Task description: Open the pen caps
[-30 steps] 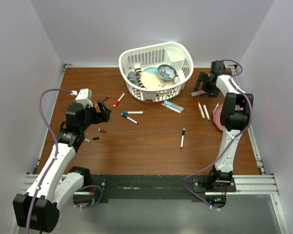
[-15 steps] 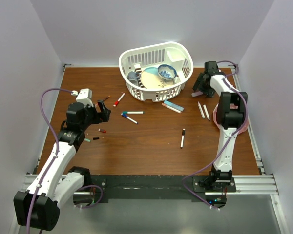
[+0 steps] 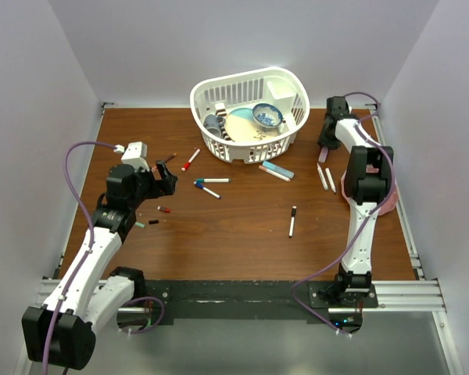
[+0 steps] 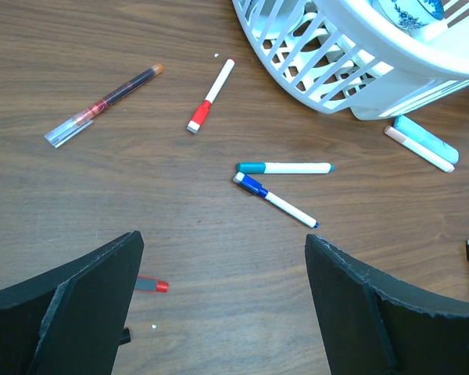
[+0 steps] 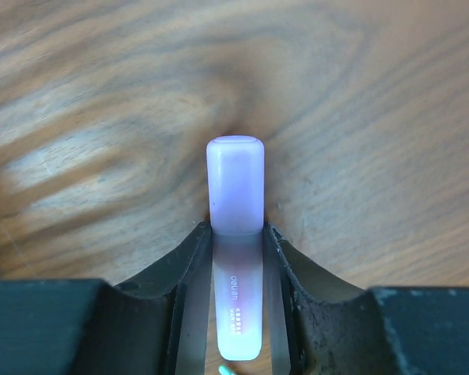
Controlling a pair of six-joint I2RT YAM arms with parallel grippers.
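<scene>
My right gripper (image 5: 236, 230) is at the far right of the table (image 3: 326, 133), its jaws pressed against both sides of a pale pink pen (image 5: 236, 305). That pen's lilac cap (image 5: 235, 183) sticks out past the fingertips over the wood. My left gripper (image 4: 223, 238) hangs open above bare table (image 3: 166, 181). Ahead of it lie a red-capped marker (image 4: 211, 95), a teal-capped marker (image 4: 285, 167) and a blue-capped marker (image 4: 275, 200). A loose red cap (image 4: 151, 285) lies by the left finger. A black-capped marker (image 3: 292, 221) lies mid-table.
A white basket (image 3: 289, 82) with dishes stands at the back centre. Two pastel pens (image 3: 276, 169) lie beside it, and an orange pen (image 4: 102, 105) at the left. Two white barrels (image 3: 326, 177) and a pink plate (image 3: 348, 187) sit near the right arm. Small green (image 3: 140, 224) and black (image 3: 153, 222) caps lie at the left.
My right gripper has swung in over the pink pen and its jaws have closed from wide open onto it. The left arm has not moved.
</scene>
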